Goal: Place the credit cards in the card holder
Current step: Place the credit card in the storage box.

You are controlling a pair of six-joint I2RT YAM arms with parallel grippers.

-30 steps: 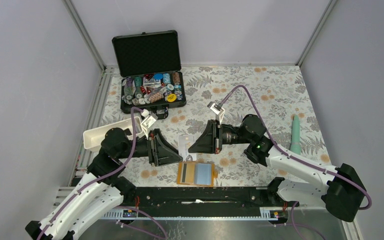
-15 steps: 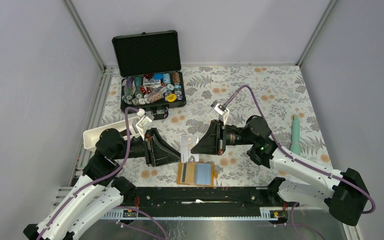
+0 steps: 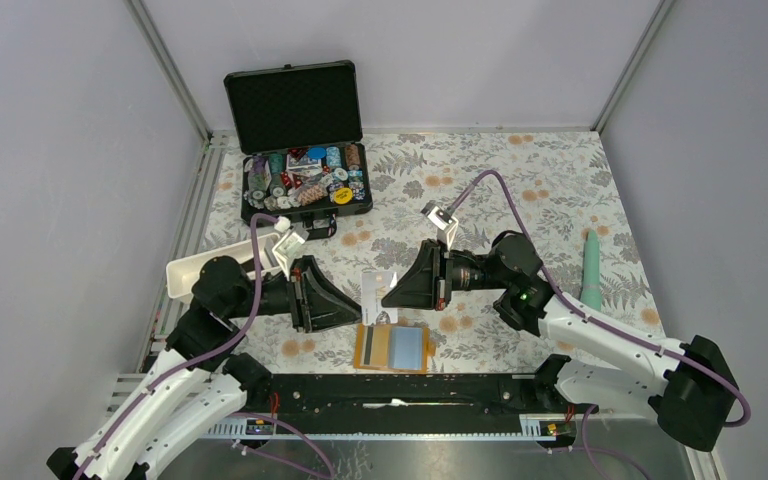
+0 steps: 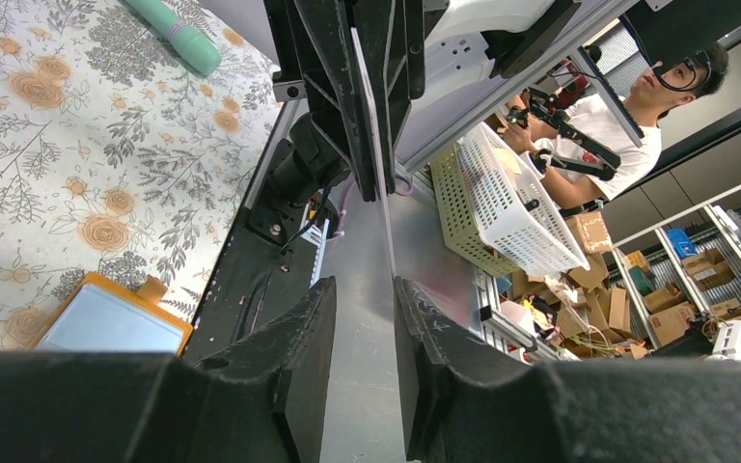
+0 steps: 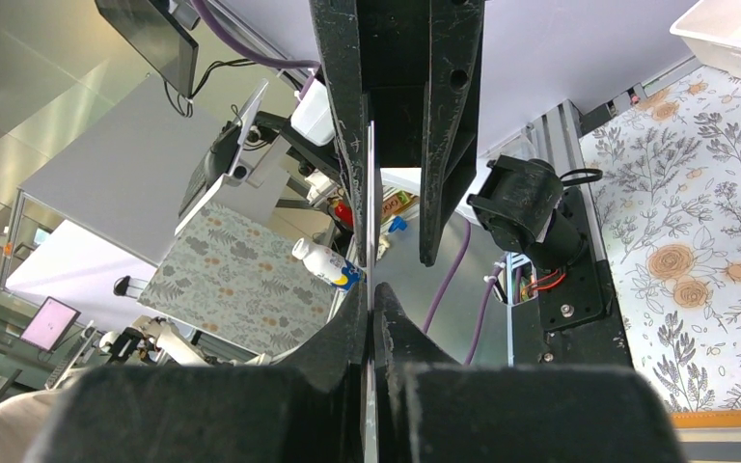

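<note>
credit card [image 3: 378, 283], the pale one, is up in the air. it is held with its face tilted up between the two arms, a little behind the card holder [image 3: 393, 347]. the card holder lies open and flat on the table [image 3: 520, 190], close to the arms, with its clear blue pocket facing up. the right gripper [image 5: 371, 294] is pinched tight on the card. the left gripper [image 4: 365, 289] is only a little bit open, with one finger on each side of the card's other end. i can see a gap there, so it does not look like it is squeezing the card. i think the step now is passing the card from one gripper to the other, or getting a better hold on it, before it goes into the card holder. no part of this card is in a pocket yet. next, the left gripper would need to close softly on the card. only then should the right one let go, or the card could drop. after that the card has to be tipped flat and lined up with the pocket mouth so it can slide in.
</note>
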